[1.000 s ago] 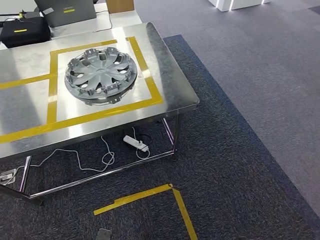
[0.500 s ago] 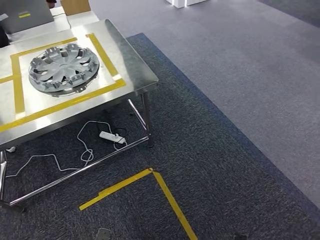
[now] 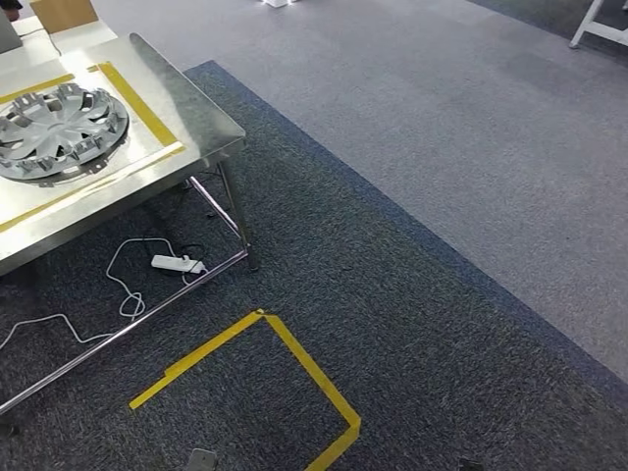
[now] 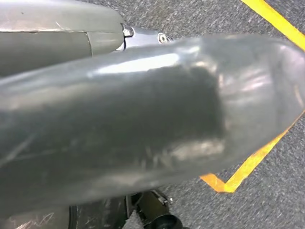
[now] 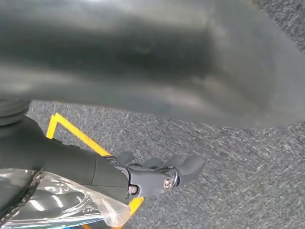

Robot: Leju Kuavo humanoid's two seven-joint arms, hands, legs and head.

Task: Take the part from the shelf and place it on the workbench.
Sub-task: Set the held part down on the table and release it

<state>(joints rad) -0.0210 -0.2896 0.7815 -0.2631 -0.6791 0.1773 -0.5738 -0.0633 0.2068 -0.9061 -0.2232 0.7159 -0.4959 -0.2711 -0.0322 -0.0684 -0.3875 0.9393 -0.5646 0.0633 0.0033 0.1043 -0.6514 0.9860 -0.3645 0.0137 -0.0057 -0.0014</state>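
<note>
**Head view.**
- Risk: the wheel cover (image 3: 59,132) lies flat on the steel workbench (image 3: 200,123), inside the yellow tape frame (image 3: 140,103) and near the bench's corner. A knock to the bench could slide it toward the edge.
- Risk: a white power strip (image 3: 177,263) and its looped cable (image 3: 126,294) lie on the carpet under the bench, where a foot stepping close could snag them.
- Count: one wheel cover, one workbench, one power strip, one cable, and two yellow floor-tape corners (image 3: 296,348).
- Placement looks done for this part.

**Left wrist view.**
- Left hand (image 4: 104,36): a grey cover with screws shows and the fingers are hidden, so I cannot tell whether it holds anything.
- Risk: the arm hangs close to the body, so a swing could rub against it.
- Count: one hand, one floor-tape corner (image 4: 248,164).

**Right wrist view.**
- Right hand (image 5: 158,174): the fingers are stretched out loosely and hold nothing.
- It hangs over the carpet, above the floor tape (image 5: 72,131).
- Risk: small, as nothing is carried.
- Count: one hand, several tape strips.
</note>
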